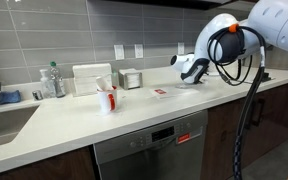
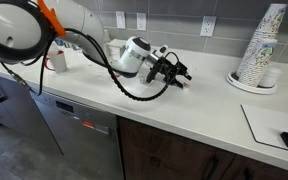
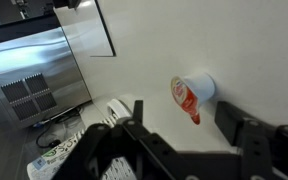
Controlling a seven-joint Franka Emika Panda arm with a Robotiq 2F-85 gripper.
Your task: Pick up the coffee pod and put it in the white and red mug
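Note:
The coffee pod (image 3: pixel 192 92) is white with a red foil lid and lies on its side on the pale counter. In the wrist view my gripper (image 3: pixel 182 120) is open and empty. Its two black fingers stand on either side just short of the pod, not touching it. In both exterior views the gripper (image 1: pixel 187 69) (image 2: pixel 180 73) hovers low over the counter. A small red spot under it (image 2: pixel 186 84) may be the pod. The white and red mug (image 1: pixel 106 99) stands upright well away from the gripper, near the sink, and is partly hidden behind the arm in an exterior view (image 2: pixel 56 62).
A silvery canister (image 1: pixel 131 78), a white box (image 1: pixel 91 78) and a bottle (image 1: pixel 52 80) stand along the back wall. A flat red and white item (image 1: pixel 162 93) lies near the gripper. A tall stack of cups (image 2: pixel 259 45) stands on a plate. The sink (image 1: pixel 4 118) is at the counter's end.

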